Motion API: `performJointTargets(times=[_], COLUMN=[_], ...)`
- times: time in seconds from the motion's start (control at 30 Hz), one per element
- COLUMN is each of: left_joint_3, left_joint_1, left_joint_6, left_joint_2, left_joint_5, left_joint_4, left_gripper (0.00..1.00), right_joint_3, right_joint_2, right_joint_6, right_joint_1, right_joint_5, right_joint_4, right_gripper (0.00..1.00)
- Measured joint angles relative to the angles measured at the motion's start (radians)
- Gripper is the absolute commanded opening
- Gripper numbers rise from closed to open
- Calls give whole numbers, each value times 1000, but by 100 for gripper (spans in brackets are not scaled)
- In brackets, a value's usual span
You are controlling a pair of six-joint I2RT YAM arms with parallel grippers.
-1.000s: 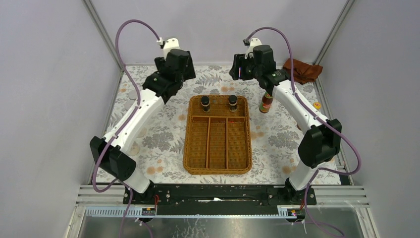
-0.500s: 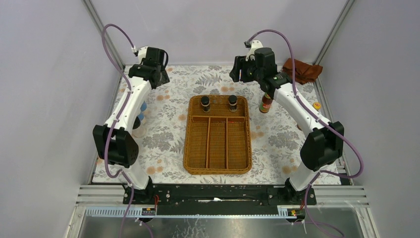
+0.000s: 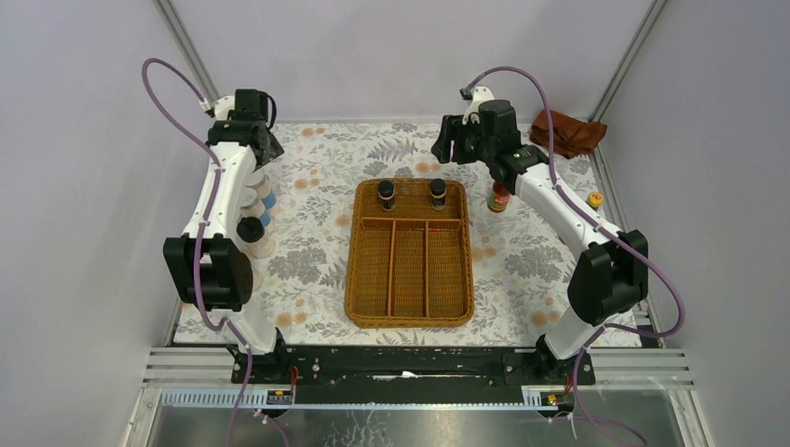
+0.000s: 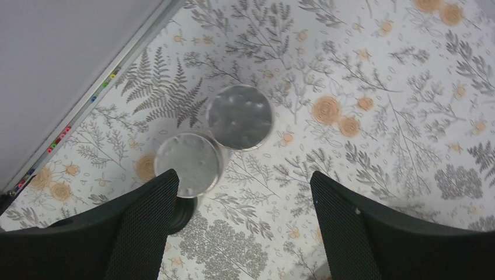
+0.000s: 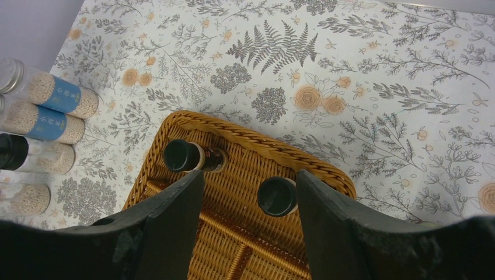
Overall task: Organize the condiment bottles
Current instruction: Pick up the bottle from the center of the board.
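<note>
Change: the left arm has swung from the top middle to the upper left of the overhead view, and the right arm has barely shifted.
Left gripper [image 4: 243,189]: fingers spread wide and holding nothing, poised above the silver-lidded shakers [image 4: 240,116].
Silver-lidded shakers: both upright with lids touching, at centre-left of the left wrist view on the floral table cover [image 3: 307,270].
Right gripper [image 5: 250,178]: fingers spread and empty, over the top end of the wicker tray [image 3: 410,312].
Tiny dark bottles [image 3: 386,194]: both upright and apart, in the tray's cross compartment at the top of the overhead view.
Black-lidded jars [image 3: 251,229]: at the left edge of the overhead view, just below the shakers.
Red sauce bottle [image 3: 500,196]: upright just right of the tray, partly behind the right arm.
Yellow cap [image 3: 595,197]: near the right edge, too small to tell its body.
Cloth [image 3: 568,132]: in the upper right corner.
</note>
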Motion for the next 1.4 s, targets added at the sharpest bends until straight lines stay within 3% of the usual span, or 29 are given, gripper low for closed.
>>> performJointTargets(times=[0.77,1.4], left_joint_3=[-37,-55], left_joint_1=[114,146], left_joint_6=[85,124], left_joint_2=[80,163], left_joint_5=[144,211], left_joint_4=[63,137], left_gripper=[86,76], right_joint_3=[-67,-67], right_joint_2=[-26,-12], right_joint_6=[36,36], right_joint_1=[0,0], right_joint_5=[-30,-43], right_joint_4=[75,78], right_gripper=[66,66])
